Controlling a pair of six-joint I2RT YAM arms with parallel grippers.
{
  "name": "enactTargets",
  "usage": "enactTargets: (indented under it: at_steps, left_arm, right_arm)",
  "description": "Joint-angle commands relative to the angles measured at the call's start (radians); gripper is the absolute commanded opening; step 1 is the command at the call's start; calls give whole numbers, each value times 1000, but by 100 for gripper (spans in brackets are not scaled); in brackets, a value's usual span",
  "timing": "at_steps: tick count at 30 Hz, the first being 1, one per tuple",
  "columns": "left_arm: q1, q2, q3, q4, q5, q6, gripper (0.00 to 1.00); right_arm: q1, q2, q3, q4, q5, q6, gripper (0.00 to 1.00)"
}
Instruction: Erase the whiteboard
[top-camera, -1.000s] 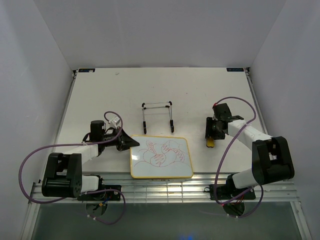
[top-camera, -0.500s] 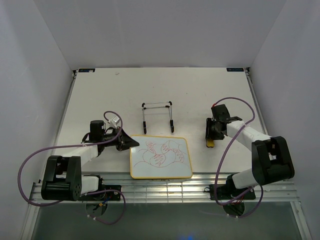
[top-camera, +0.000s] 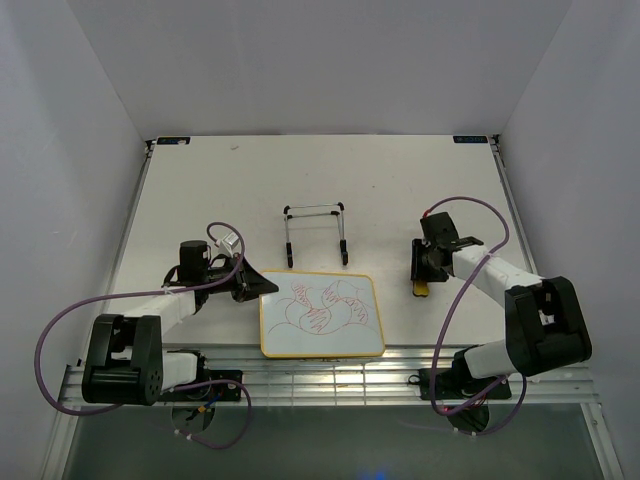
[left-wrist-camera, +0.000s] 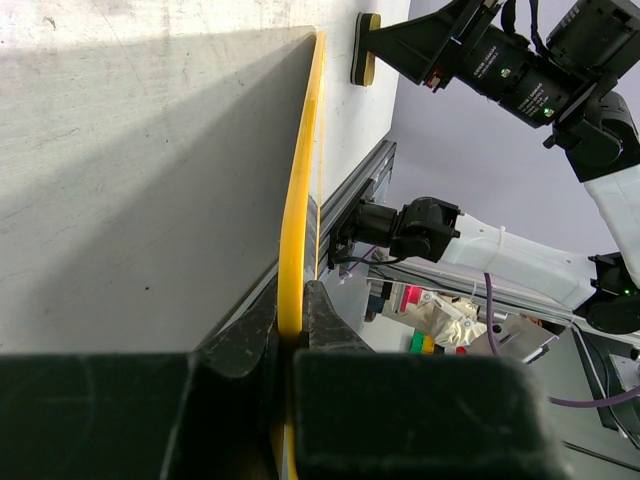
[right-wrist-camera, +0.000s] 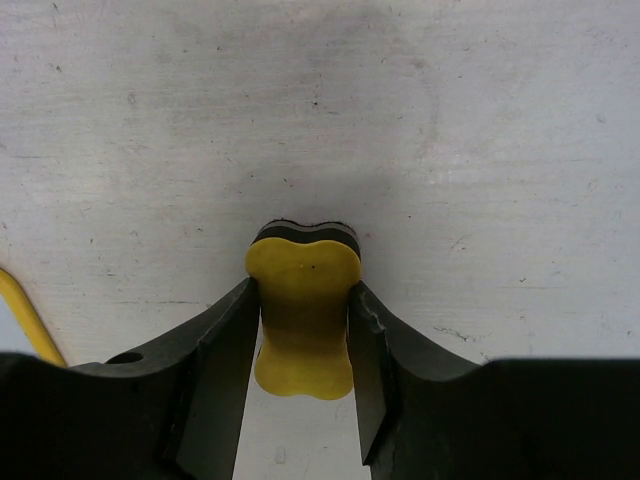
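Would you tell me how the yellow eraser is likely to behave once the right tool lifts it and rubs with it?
The eraser looks small and blocky, so it is probably light and fairly stiff. The right tool pinches its narrowed waist, so it likely won't slip out. Being flat-sided, it should slide rather than roll when pushed.

1. A white table (top-camera: 200, 180) with small scuffs is stretching out ahead of the left claw (top-camera: 258, 285) and the right claw (top-camera: 421, 278).
2. Pale walls (top-camera: 60, 150) are rising left of the left claw, right of the right claw, and far ahead of both.
3. A metal rail (top-camera: 330, 375) is running behind both claws.
4. Soft, even light is falling.
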Motion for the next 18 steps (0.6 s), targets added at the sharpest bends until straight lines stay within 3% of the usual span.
enactTargets:
  at_steps: [1, 7, 18]
  left_arm:
    - [3, -25, 23, -31, -63, 6, 0]
    - [2, -33, 20, -39, -70, 6, 0]
    - [3, -28, 21, -39, -83, 7, 0]
  right_arm:
    - [8, -10, -22, -26, 25, 9, 44]
    - [16, -28, -17, -29, 29, 11, 30]
    - [86, -130, 63, -101, -48, 14, 30]
